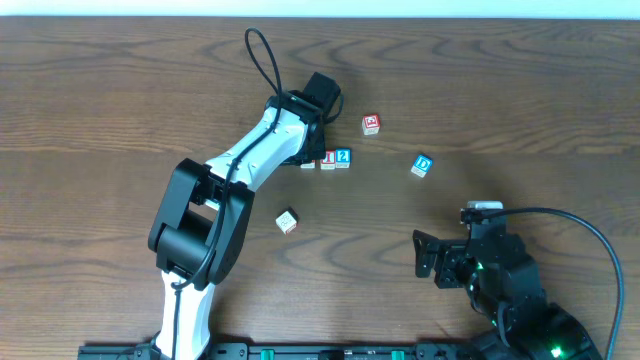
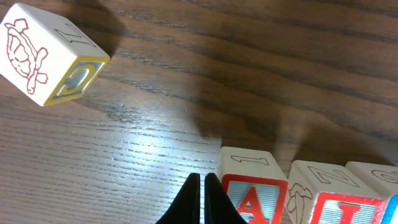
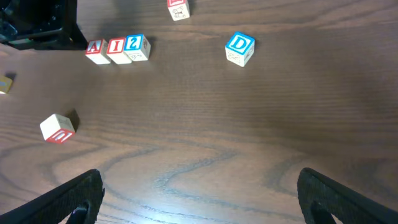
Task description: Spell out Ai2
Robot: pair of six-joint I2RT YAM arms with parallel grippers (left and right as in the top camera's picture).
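Observation:
Three letter blocks stand in a close row: the red A block [image 2: 252,198], the red I block [image 2: 346,208] and the blue 2 block [image 1: 343,157]. The row also shows in the right wrist view, with A [image 3: 95,50], I [image 3: 115,48] and 2 [image 3: 135,46]. My left gripper [image 2: 203,186] is shut and empty, its tips just to the left of the A block, low over the table. In the overhead view the left wrist [image 1: 305,130] covers most of the A block. My right gripper [image 3: 205,199] is open and empty, far from the row at the front right [image 1: 440,255].
A blue D block [image 1: 422,165] lies right of the row, and a red-lettered block [image 1: 371,124] behind it. A loose block [image 1: 287,221] lies in front of the left arm. A yellow-framed C block [image 2: 50,56] sits some way from the left gripper.

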